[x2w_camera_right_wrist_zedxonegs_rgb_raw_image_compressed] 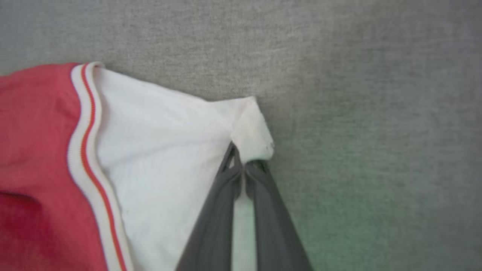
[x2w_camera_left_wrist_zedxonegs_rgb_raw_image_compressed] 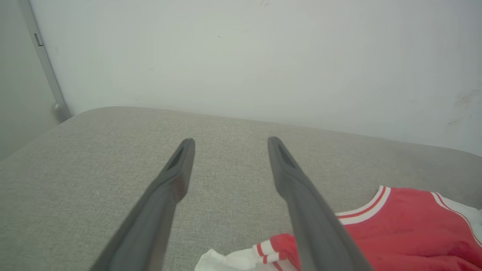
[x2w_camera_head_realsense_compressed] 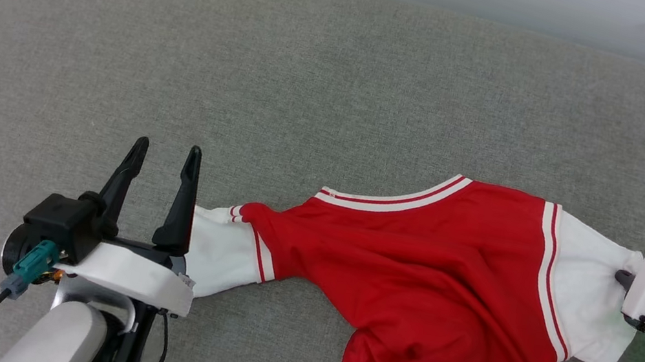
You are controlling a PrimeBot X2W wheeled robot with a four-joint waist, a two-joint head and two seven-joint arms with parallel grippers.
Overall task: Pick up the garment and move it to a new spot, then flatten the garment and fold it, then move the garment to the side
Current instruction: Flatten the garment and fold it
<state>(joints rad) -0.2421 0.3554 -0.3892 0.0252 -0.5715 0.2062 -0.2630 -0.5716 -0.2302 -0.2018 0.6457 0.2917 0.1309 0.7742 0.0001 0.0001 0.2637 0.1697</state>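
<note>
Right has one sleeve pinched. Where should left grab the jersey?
The jersey's free white sleeve, at its cuff edge. It lies on the cushion just beside the open left gripper, so I'd shift right and pinch downward from the outer end.

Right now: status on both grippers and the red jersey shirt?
Left gripper open, empty, beside one white sleeve. Right gripper shut on the other sleeve's corner. Red jersey T-shirt bunched on grey fabric cushion. Nothing blocking.

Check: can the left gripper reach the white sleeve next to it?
Probably yes. The left gripper is open and the sleeve lies right beside it, nothing between. Its fingers point past the sleeve, so it would likely need to turn in first.
</note>
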